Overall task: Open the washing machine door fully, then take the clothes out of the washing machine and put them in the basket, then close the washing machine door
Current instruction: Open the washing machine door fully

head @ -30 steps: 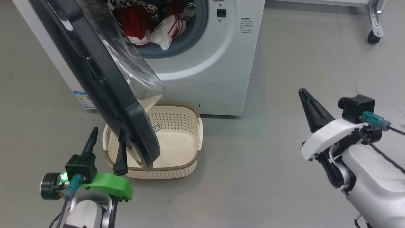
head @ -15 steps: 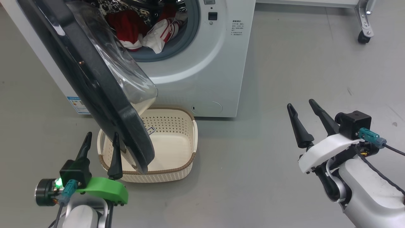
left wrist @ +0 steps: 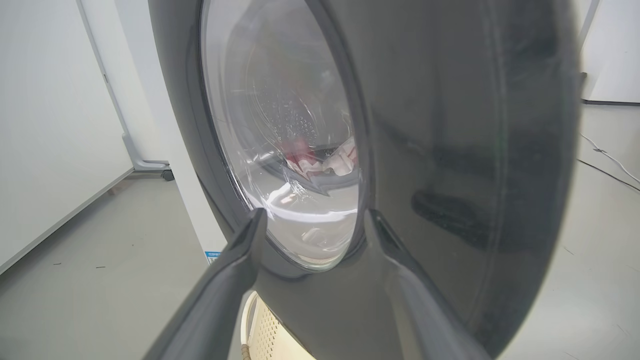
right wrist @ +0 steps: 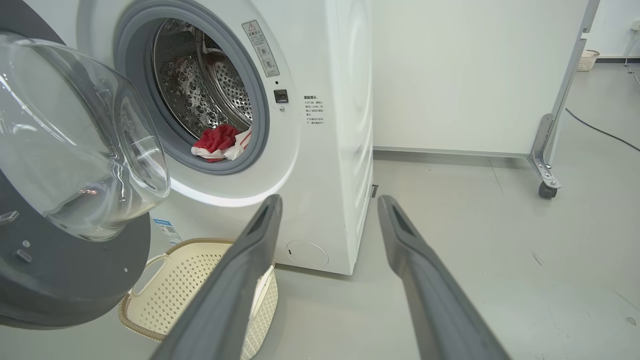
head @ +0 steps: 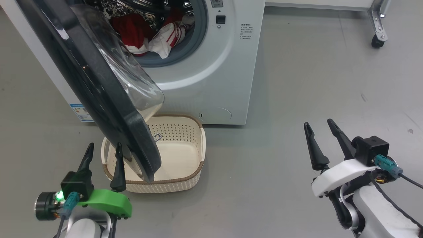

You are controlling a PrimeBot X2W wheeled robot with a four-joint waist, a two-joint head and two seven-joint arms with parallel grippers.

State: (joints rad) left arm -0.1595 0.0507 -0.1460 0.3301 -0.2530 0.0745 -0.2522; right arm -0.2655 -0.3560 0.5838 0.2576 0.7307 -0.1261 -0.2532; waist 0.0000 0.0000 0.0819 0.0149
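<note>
The large round washing machine door [head: 92,82] with its glossy black rim hangs partly open above the cream perforated plastic basket [head: 172,186]. Its edge is just beside the left fingers [head: 119,165] — spread wide, empty. The right fingers [head: 315,148], also spread and empty, hover well apart. Red-and-white clothes [head: 138,29] lie inside the white washing machine [head: 211,76].

Washing machine door [head: 109,109] over the basket's [head: 185,180] left half; drum mouth [right wrist: 210,95] open from the right.
</note>
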